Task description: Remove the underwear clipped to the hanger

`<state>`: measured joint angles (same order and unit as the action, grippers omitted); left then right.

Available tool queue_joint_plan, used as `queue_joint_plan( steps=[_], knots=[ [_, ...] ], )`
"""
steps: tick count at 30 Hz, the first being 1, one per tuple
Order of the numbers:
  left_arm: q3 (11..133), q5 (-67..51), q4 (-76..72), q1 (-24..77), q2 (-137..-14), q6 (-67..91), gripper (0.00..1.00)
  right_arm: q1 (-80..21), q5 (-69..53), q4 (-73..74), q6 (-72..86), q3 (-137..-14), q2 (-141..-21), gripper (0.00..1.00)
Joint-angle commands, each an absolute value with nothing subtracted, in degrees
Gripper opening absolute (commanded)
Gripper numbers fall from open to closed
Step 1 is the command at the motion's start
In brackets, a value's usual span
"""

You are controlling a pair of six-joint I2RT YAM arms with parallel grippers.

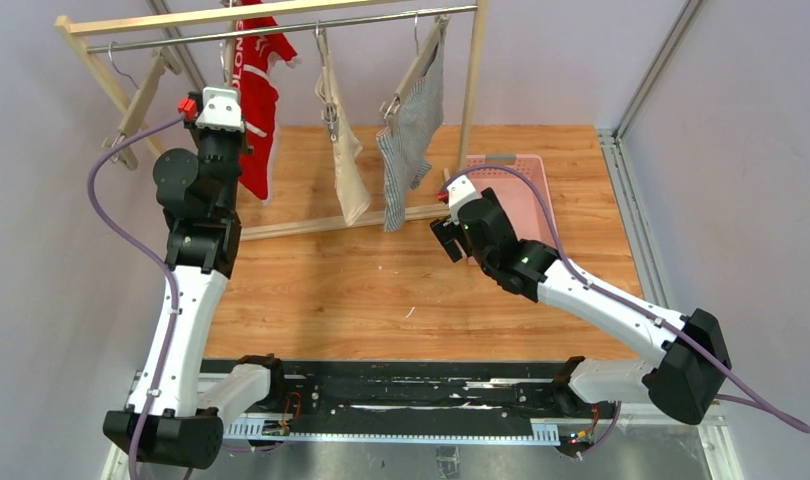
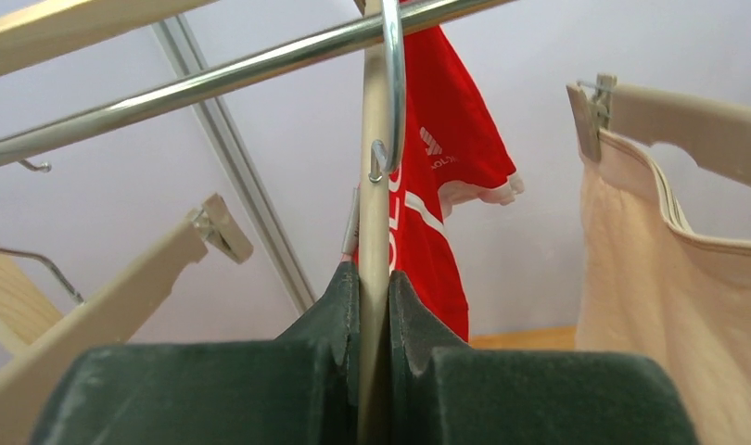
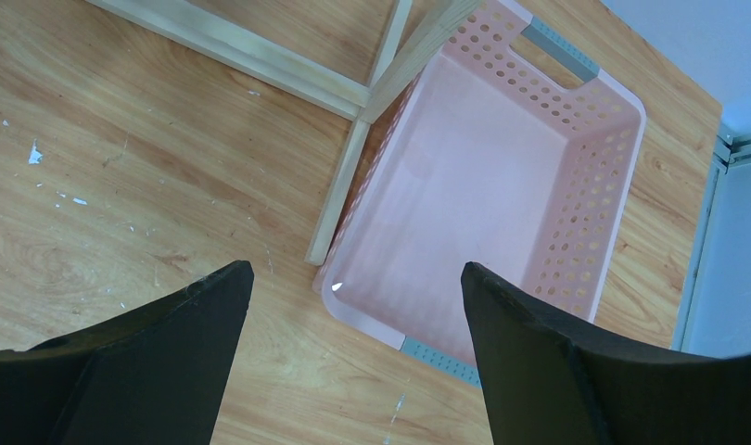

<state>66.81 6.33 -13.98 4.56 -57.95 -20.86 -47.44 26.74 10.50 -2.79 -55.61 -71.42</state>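
Three pairs of underwear hang from wooden clip hangers on the rack's metal rail point(image 1: 281, 28): red with white lettering point(image 1: 259, 110), plain cream point(image 1: 346, 160) and grey-and-white pinstriped point(image 1: 411, 140). My left gripper point(image 1: 221, 110) is raised at the red pair. In the left wrist view it point(image 2: 375, 278) is shut on the edge-on wooden hanger point(image 2: 375, 213), with the red underwear point(image 2: 446, 185) just behind and the cream pair point(image 2: 668, 306) at the right. My right gripper point(image 1: 443, 238) is open and empty, low over the table beside the basket; its wrist view also shows it point(image 3: 353, 278).
A pink perforated basket point(image 1: 526, 175) sits at the back right, empty inside, and it also shows in the right wrist view point(image 3: 576, 222). The wooden rack's foot point(image 3: 344, 185) lies against its side. An empty clip hanger point(image 2: 131, 297) hangs at the rail's left end.
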Motion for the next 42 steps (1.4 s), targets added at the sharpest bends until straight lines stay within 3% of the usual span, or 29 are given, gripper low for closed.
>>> queue_joint_plan(
  steps=[1, 9, 21, 27, 34, 42],
  knots=[
    [74.0, 4.7, 5.1, 4.0, -57.1, -20.5, 0.00, -46.9, 26.2, 9.8, -2.3, -56.5, -69.5, 0.85],
    [77.8, -0.9, 28.8, 4.0, -51.9, -11.6, 0.00, -46.9, 23.9, 11.8, -3.2, -59.0, -67.3, 0.85],
    [77.0, -25.8, 57.1, 5.2, -50.8, -9.4, 0.00, -46.5, 18.3, 17.7, -4.4, -68.6, -65.2, 0.86],
    [69.9, -36.1, 57.0, 9.6, -47.9, -8.6, 0.00, -38.8, -2.7, 18.8, -2.7, -71.9, -66.7, 0.90],
    [67.7, -45.9, 55.3, 13.0, -47.0, -12.5, 0.00, -23.1, -48.0, 10.6, 4.7, -71.4, -69.3, 0.91],
    [65.2, -57.9, 48.2, 14.1, -50.4, -14.8, 0.00, -22.8, -59.6, 1.4, 11.2, -66.7, -65.8, 0.91]
  ],
)
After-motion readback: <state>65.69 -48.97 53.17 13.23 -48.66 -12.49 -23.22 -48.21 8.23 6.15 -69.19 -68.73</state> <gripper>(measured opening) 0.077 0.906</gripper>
